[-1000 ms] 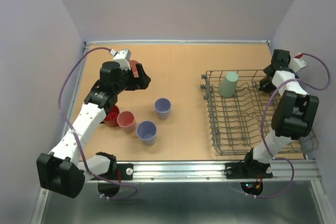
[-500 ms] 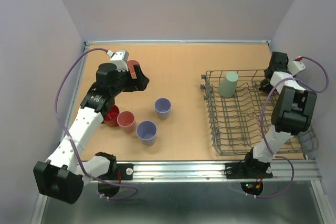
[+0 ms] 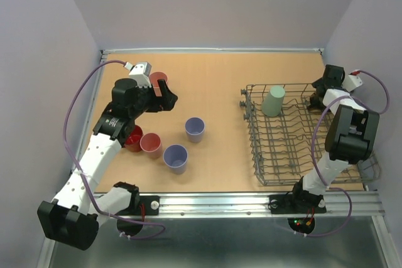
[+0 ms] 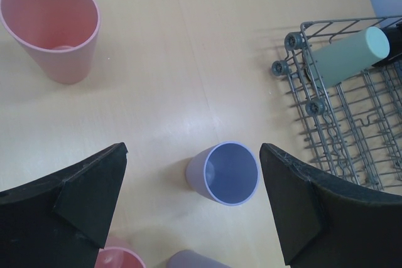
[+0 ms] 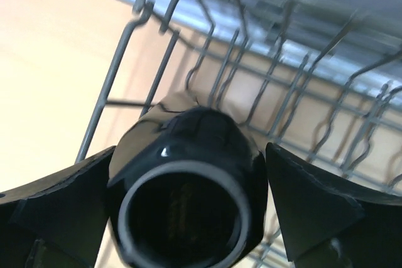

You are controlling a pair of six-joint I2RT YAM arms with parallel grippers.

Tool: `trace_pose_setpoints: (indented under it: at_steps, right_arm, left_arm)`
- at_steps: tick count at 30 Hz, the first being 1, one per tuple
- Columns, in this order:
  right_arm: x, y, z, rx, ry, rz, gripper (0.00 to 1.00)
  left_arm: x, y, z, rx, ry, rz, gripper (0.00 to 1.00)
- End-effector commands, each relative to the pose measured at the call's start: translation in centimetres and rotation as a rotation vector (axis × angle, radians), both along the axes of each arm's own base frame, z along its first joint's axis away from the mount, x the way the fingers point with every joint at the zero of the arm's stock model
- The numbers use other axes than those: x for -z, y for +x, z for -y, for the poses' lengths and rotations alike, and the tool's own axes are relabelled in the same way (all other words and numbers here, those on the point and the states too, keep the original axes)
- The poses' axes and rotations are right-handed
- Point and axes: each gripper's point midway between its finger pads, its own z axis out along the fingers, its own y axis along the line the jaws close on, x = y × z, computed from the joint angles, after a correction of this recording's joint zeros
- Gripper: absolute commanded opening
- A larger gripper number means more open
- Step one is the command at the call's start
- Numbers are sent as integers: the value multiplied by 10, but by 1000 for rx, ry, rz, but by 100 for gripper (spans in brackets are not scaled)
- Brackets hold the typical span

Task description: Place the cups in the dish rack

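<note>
Tan table (image 3: 213, 86), grey wire dish rack (image 3: 252, 131).

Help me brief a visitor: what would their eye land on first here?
The grey wire dish rack on the right stands out, a sage-green cup bottom-up in its far-left corner. Left of it, lavender cups, pink cups and a red mug stand on the table, near the open left pincer.

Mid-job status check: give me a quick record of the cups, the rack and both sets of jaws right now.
dish rack: holds sage-green cup, tilted, and dark mug
on table: far pink cup, near pink cup, far lavender cup, near lavender cup, red mug
left gripper: jaws open, empty, aimed at far lavender cup
right gripper: jaws open, flanking dark mug
left to load: five
</note>
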Motion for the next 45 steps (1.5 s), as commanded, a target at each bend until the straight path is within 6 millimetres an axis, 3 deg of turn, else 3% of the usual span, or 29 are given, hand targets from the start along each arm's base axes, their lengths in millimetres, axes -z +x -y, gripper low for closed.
trace_pose_setpoints:
  at_steps: [1,9,11,18,22,26,29,33,37,38,45]
  right_arm:
    - [-9,-3,-13,-57,27,19,100]
    - [-45,-12,-16,-103,-22,61,100]
    - [-62,-18,-16,-110,-49,78,100]
    - [-88,-34,-17,-103,-82,96,100]
    - [-118,-45,-22,-113,-94,148,100]
    - [-166,-58,-36,-158,-105,256,100]
    - [-178,-66,-44,-189,-107,282,100]
    - [-168,-64,-49,-249,-101,232,100]
    - [-138,-52,-48,-261,3,145,100]
    - [-118,-47,-45,-259,38,88,100]
    - [-77,-39,-33,-279,34,-75,100]
  left_arm:
    - [-14,-3,0,3,-33,44,98]
    - [-23,-6,0,2,-51,61,98]
    - [-24,-7,0,4,-51,60,98]
    - [-27,-11,1,14,-53,58,98]
    - [-29,-12,-1,12,-40,52,98]
    - [1,-9,-11,-37,36,-61,98]
    - [26,-8,-12,-34,83,-153,94]
    - [35,-10,-5,5,77,-182,92]
    - [33,-12,1,26,42,-179,92]
    - [33,-12,2,28,36,-177,92]
    - [33,-14,7,26,-20,-162,92]
